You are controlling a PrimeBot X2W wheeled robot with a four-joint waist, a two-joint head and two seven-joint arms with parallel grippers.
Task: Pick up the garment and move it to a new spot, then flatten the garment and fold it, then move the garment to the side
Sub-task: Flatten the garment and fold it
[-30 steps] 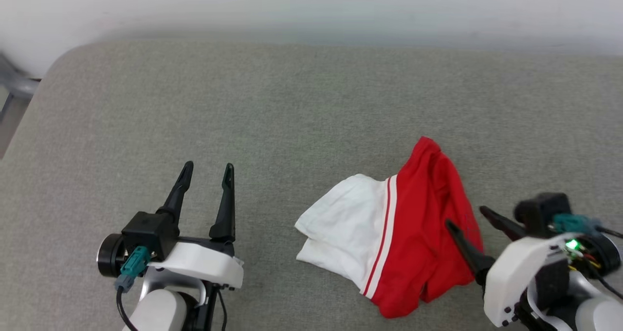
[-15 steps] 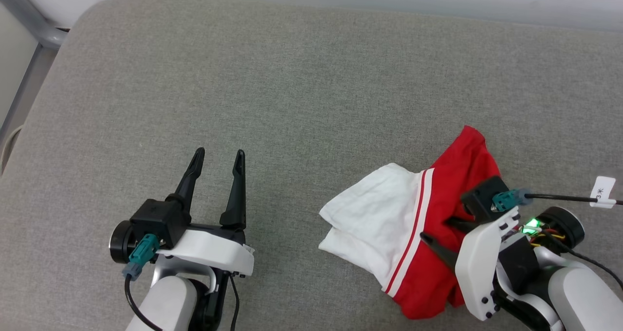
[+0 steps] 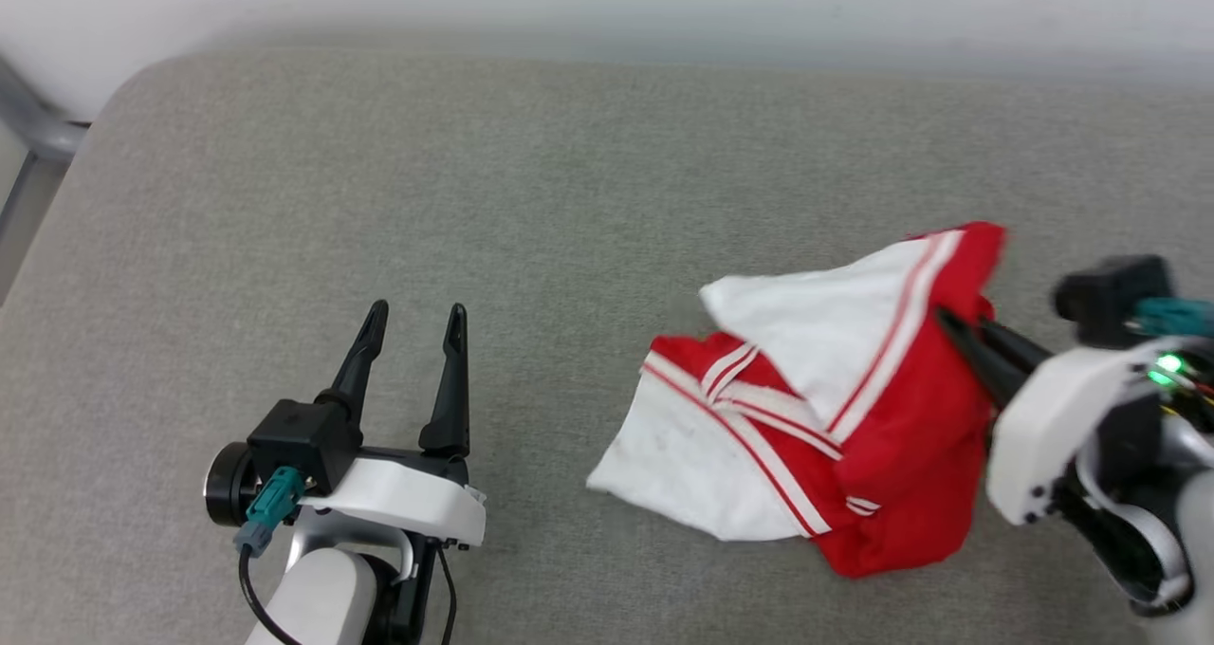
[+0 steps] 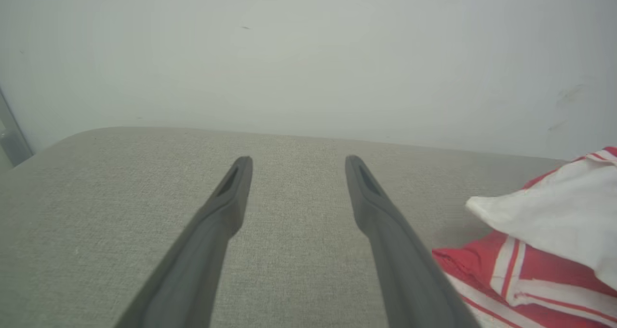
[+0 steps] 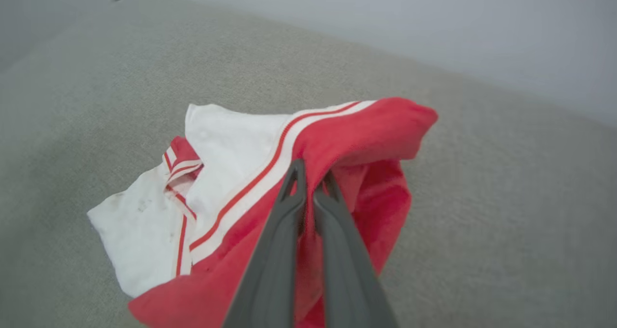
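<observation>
Garment (image 3: pixel 821 400) newly half-aloft in right tool (image 3: pixel 948 319), diagonal

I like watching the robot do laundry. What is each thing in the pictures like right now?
garment: crumpled and not folded, one red fold pinched and pulled up, the rest lying on the grey cushion.
right tool: shut on the garment's red fold.
left tool: open, holding nothing, apart from the garment.

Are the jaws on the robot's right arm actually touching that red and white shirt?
Touching. The right wrist view shows the right gripper's jaws shut on a red fold of the garment.
</observation>
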